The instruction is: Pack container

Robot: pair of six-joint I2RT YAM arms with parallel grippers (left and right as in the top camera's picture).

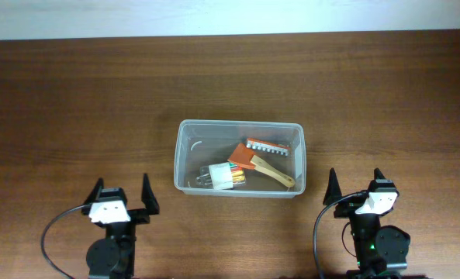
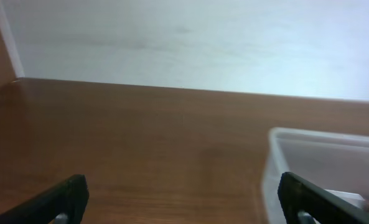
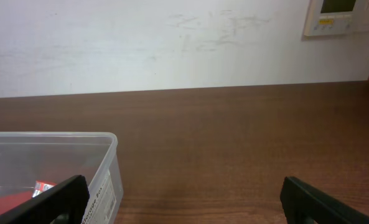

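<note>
The clear plastic container [image 1: 185, 143] stands at the middle of the wooden table. Inside lie an orange scraper with a wooden handle [image 1: 253, 163], a toothed metal piece with an orange edge [image 1: 268, 146], a white bundle of coloured sticks [image 1: 223, 177] and a clear curved piece [image 1: 195, 146]. My left gripper [image 1: 122, 191] is open and empty, near the front edge, left of the container. My right gripper [image 1: 355, 183] is open and empty, right of the container. The container's corner shows in the left wrist view [image 2: 274, 155] and the right wrist view [image 3: 103, 162].
A pale wall [image 3: 172, 43] runs behind the table's far edge, with a white control panel [image 3: 340, 15] at the upper right. Black cables [image 1: 55, 232] loop beside each arm base at the front edge.
</note>
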